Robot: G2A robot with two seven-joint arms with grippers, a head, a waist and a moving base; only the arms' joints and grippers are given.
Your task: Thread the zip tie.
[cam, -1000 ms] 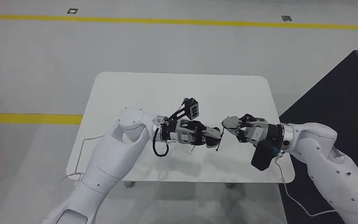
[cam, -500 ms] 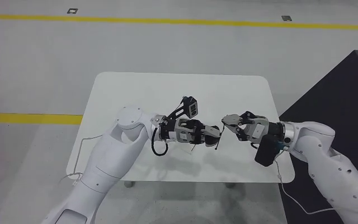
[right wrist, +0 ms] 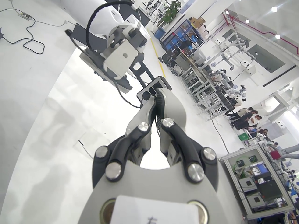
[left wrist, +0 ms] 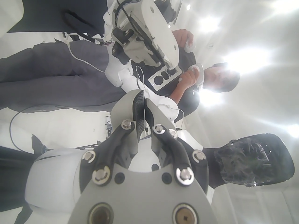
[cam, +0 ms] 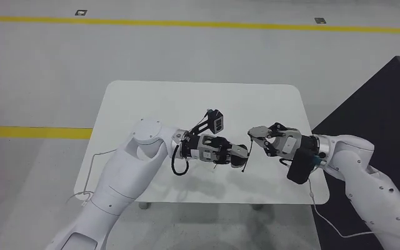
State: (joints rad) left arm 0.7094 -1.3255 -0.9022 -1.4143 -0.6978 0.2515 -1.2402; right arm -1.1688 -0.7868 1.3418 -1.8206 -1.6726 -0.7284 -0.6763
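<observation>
Nearest you, over the near half of the tabletop (cam: 187, 100), the free end of the zip tie (cam: 247, 155) hangs clear of the surface. The strap slants up and away from the near edge.

Just beside the strap, over that same near half, the left tool (left wrist: 142, 103) has its pads pressed together. Whether any strap sits between them, you can't tell.

A touch farther in, the right tool (right wrist: 157, 96) is clamped on the zip tie's upper end. A dark nub at its fingertips is possibly the head.

Treat this as a featherweight. It's thin, springy and probably slick, so a long free length will likely wobble and flick. My call is to pinch the tail close to its tip so it stays stiff. Hold the head by its flat sides and keep the slot uncovered.

Against a second ago, both tools sit over the same patch of tabletop and the strap keeps much the same slant. The right wrist has rolled slightly, swinging the dark block (cam: 300, 170) on its forearm a little away from the tabletop's near edge.
</observation>
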